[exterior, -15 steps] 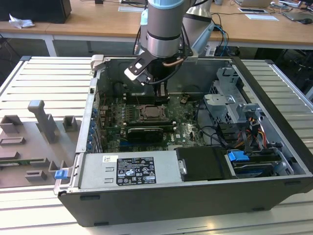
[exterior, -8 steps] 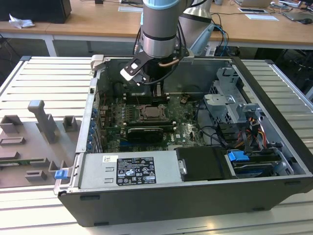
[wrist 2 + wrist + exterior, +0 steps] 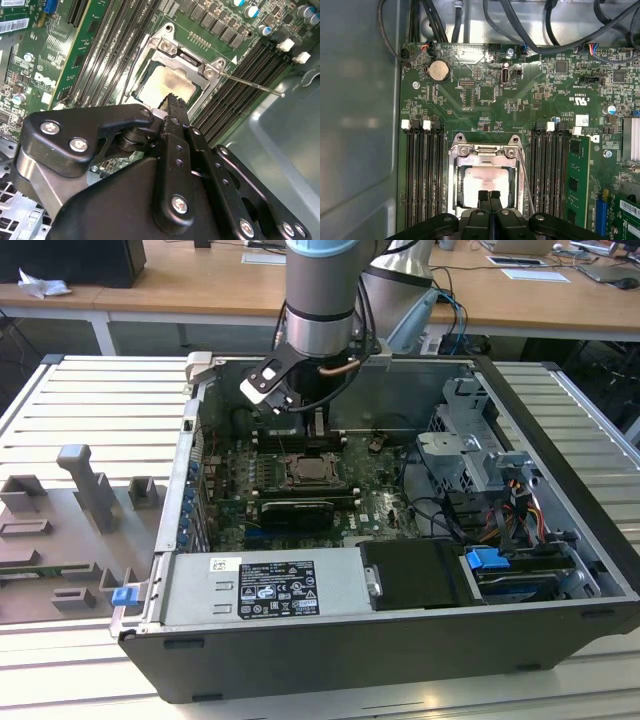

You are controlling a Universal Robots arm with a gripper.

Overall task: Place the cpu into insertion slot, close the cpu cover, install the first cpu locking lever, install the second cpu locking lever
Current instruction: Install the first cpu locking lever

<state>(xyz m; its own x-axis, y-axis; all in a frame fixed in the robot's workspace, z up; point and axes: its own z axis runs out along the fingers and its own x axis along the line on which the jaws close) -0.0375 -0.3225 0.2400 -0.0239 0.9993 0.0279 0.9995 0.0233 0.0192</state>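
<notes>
One claw point(image 3: 490, 194) pinched together, empty | chip point(image 3: 482, 181) right under its tips, cover point(image 3: 485, 150) flat around it | thin lever point(image 3: 526, 180) runs alongside, just beside claw, looks unlatched

Exterior view: I look down at a slant on the whole computer case point(image 3: 300, 665), from well back. Both wrist views ride close over the motherboard point(image 3: 485, 100), sharing the cpu point(image 3: 485, 181) point(image 3: 167, 86).
</notes>
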